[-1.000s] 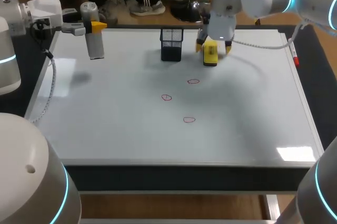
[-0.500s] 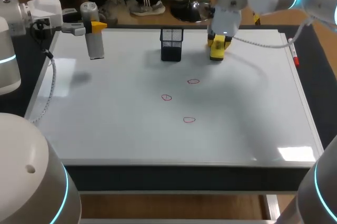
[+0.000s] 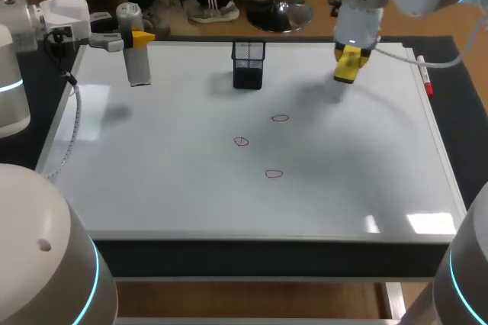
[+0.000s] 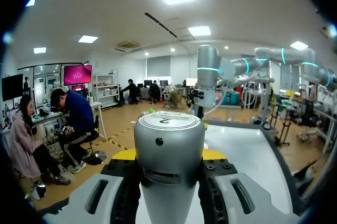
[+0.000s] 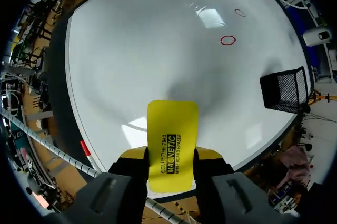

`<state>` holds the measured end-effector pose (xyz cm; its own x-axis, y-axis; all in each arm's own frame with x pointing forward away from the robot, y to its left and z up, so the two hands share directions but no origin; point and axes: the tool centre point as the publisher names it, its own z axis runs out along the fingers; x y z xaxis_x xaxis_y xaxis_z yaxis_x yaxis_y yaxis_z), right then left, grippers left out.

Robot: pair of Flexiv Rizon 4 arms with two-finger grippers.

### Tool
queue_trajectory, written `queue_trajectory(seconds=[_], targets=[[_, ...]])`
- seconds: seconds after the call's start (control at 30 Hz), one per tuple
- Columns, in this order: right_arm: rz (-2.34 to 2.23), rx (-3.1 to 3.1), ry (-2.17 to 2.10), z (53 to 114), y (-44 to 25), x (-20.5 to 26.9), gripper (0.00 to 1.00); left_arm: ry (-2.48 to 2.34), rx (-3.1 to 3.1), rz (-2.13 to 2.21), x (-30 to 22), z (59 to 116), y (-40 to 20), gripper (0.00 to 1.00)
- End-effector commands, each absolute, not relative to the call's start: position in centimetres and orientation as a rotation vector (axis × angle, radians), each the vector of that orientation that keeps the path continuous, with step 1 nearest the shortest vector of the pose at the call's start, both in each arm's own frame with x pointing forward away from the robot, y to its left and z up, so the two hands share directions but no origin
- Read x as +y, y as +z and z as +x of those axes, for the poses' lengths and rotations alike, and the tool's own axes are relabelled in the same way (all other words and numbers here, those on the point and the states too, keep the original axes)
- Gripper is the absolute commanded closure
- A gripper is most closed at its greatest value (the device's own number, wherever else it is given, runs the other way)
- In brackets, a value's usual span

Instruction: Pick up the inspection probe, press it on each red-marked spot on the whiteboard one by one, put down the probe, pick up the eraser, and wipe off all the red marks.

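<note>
Yellow eraser (image 3: pixel 347 65): we are swinging it, pinched in right gripper (image 3: pixel 348 56), up and rightward from mesh cup (image 3: pixel 248 65). Left gripper (image 3: pixel 134 37) clamping probe (image 3: pixel 136 62). Red marks (image 3: pixel 280 118) awaiting wiping.

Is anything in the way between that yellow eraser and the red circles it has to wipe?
Nothing visible. Only bare whiteboard lies between the eraser in the right gripper and the red marks; the black mesh holder stands aside.
</note>
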<state>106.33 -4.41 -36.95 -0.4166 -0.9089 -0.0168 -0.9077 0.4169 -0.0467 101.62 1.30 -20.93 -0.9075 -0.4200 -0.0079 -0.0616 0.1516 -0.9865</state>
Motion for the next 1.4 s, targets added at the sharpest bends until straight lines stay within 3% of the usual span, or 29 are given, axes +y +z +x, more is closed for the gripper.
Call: queue_trajectory(seconds=[0.03,0.5,1.4], targets=[[-1.615,2.602,-0.075,103.9,-36.2,-7.5,1.00,-1.821,2.148,-0.466,1.3,101.6,-20.9,1.00],[-1.467,2.703,-0.041,100.1,-36.7,-11.6,1.00,-1.821,2.148,-0.466,1.3,101.6,-20.9,1.00],[-1.435,2.723,0.002,99.5,-36.8,-11.9,1.00,-1.821,2.148,-0.466,1.3,101.6,-20.9,1.00]])
